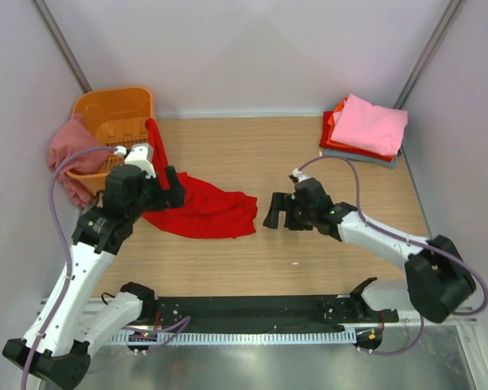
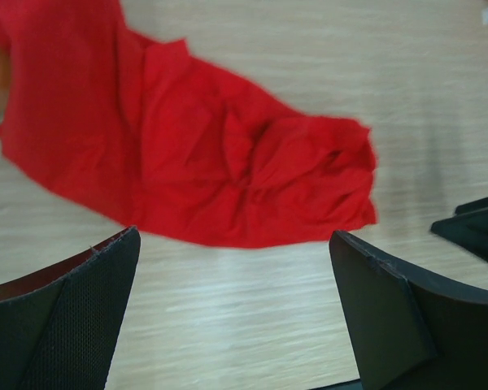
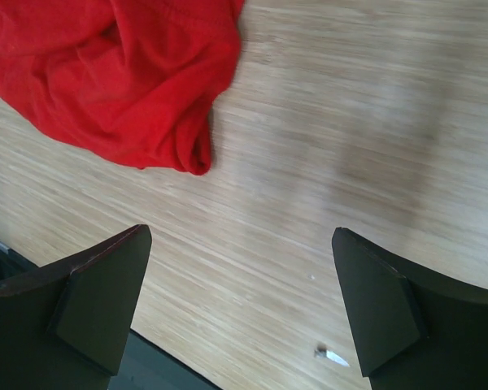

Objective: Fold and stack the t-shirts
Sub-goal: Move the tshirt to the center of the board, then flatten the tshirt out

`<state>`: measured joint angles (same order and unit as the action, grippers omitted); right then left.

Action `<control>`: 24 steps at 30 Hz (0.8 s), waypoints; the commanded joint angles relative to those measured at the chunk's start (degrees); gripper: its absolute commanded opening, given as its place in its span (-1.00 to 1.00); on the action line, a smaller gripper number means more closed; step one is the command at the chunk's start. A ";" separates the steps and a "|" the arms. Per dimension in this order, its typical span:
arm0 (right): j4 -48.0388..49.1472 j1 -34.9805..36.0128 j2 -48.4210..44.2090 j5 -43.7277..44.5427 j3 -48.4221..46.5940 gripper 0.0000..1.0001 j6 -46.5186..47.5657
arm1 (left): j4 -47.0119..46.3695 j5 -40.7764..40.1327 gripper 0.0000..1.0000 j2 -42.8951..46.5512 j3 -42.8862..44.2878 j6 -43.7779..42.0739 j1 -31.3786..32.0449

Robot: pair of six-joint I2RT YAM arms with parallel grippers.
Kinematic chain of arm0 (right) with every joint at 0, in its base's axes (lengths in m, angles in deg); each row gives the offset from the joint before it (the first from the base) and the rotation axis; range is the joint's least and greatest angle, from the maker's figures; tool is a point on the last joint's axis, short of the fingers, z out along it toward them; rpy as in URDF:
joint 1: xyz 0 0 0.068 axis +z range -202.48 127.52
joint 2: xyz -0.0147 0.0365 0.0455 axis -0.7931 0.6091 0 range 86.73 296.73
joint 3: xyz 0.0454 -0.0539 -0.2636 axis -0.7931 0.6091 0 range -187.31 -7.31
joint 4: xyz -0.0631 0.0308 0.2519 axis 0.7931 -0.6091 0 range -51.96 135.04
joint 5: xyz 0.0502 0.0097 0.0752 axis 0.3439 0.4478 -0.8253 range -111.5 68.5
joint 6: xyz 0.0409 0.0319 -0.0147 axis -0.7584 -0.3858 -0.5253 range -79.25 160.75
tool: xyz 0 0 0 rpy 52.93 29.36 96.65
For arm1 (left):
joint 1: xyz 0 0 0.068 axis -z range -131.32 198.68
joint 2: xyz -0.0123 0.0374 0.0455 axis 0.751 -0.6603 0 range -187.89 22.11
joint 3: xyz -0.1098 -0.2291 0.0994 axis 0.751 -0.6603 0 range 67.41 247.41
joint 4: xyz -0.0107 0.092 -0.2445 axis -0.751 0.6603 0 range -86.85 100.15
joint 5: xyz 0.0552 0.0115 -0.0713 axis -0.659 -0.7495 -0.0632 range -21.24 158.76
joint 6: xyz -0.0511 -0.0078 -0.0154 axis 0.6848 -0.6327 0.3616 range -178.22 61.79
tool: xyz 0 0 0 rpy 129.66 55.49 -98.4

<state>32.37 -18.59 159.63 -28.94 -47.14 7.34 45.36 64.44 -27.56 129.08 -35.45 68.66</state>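
Note:
A bright red t-shirt [image 1: 203, 210] lies crumpled on the wooden table, one end draped up over the basket rim. It also shows in the left wrist view [image 2: 203, 154] and the right wrist view [image 3: 122, 73]. My left gripper [image 1: 172, 188] is open and empty, high above the shirt's left part. My right gripper [image 1: 273, 210] is open and empty, just right of the shirt's right edge. A stack of folded t-shirts [image 1: 366, 130], pink on top, orange-red and grey-blue beneath, sits at the back right. A dusty rose shirt [image 1: 65, 154] hangs over the basket's left side.
An orange slotted plastic basket [image 1: 114, 114] stands at the back left. A small white scrap [image 3: 333, 356] lies on the table near the front edge. A black rail [image 1: 252, 313] runs along the near edge.

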 commanded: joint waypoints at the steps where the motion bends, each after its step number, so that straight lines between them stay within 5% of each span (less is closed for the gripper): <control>1: 7.21 1.18 6.09 -2.14 -6.73 1.00 2.29 | -1.87 -7.71 0.99 3.86 -6.64 -1.68 -0.12; 5: 6.60 2.14 17.34 -3.80 -17.26 0.99 4.58 | -3.19 -9.83 0.99 7.30 -12.79 1.49 -0.12; 18: -3.85 5.13 41.00 -0.65 -44.01 0.92 10.47 | -3.02 -10.98 0.99 5.81 -11.84 0.53 -0.04; 22: -5.08 5.66 43.28 -0.12 -45.33 0.55 10.64 | -3.19 -10.80 0.99 5.46 -11.84 0.35 -0.12; 24: -5.09 5.75 43.81 -0.38 -45.33 0.10 10.64 | -3.28 -10.80 0.99 5.29 -11.84 0.35 -0.04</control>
<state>29.27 -13.30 202.77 -30.03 -90.36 16.98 44.51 54.78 -22.14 115.84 -34.69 68.66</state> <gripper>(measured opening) 0.644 0.996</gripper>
